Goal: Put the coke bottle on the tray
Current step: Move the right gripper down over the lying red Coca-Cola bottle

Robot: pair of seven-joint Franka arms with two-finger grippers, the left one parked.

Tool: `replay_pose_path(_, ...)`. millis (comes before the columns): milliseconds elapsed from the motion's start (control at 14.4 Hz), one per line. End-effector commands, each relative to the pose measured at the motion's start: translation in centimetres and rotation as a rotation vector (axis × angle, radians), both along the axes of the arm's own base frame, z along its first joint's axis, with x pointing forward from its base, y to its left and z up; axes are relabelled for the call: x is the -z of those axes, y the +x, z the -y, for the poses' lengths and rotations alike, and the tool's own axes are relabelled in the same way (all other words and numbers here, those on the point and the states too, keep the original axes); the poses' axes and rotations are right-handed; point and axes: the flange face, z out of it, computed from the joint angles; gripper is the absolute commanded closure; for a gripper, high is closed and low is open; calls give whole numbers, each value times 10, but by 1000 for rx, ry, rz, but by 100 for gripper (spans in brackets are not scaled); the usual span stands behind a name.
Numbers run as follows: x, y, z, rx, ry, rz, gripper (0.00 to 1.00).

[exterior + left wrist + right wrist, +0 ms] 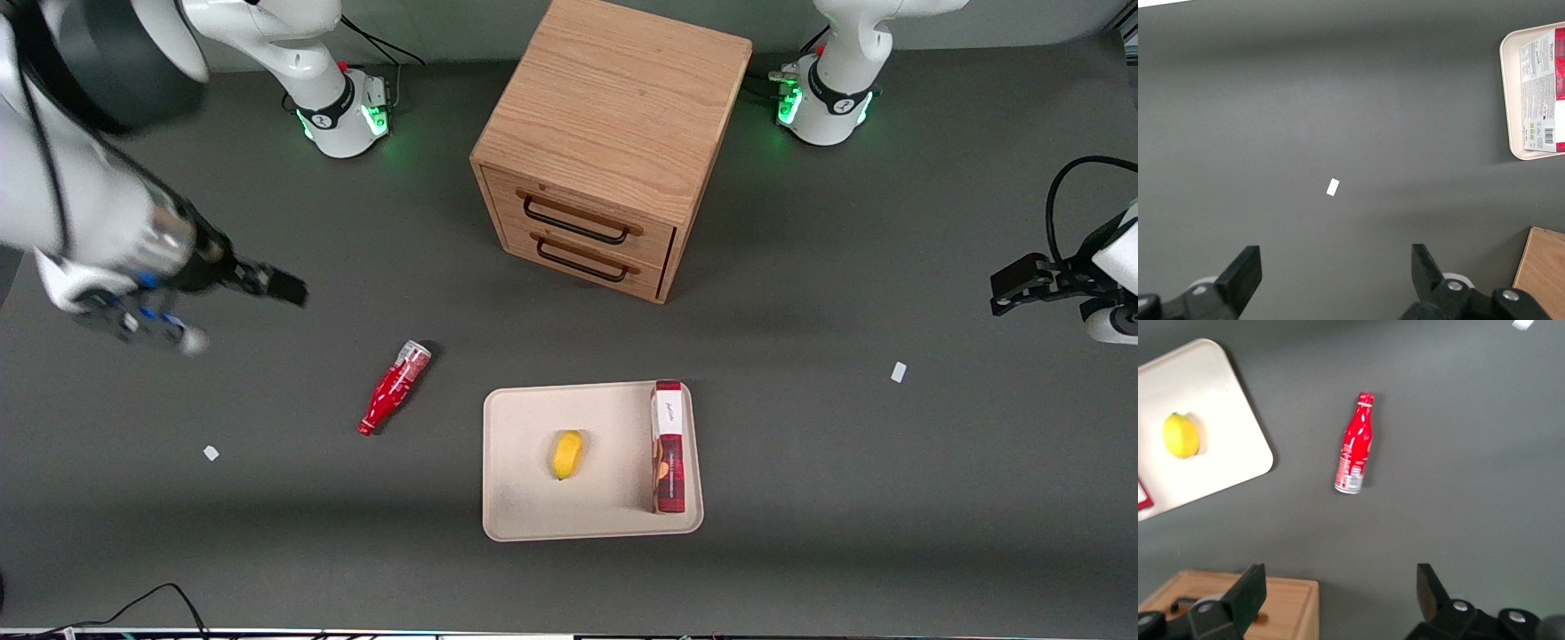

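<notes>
A dark grey table [800,498] carries a wooden two-drawer cabinet [605,142] and, nearer the front camera, a cream tray [524,498] holding a lemon [567,454] and a red snack box [668,447]. The coke bottle [394,388] lies on its side on the table, beside the tray toward the working arm's end, apart from it. The gripper [1341,603] hangs above the table, its fingers spread wide and holding nothing, well apart from the bottle.
</notes>
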Motion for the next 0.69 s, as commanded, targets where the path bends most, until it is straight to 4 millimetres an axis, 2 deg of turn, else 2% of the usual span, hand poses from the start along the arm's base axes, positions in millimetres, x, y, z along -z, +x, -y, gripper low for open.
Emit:
replay_pose_path(0,79,33,-11,122,7,-69,0)
replay_pose_path(208,182,40,-21,209,-33,-74,0)
replay_pose_path(347,237,37,-23,254,-52,-75,0)
replay_pose_path(485,269,34,-23,274,-75,-69,0)
replay_pose_path(624,295,22,-23,265,-84,-61,0)
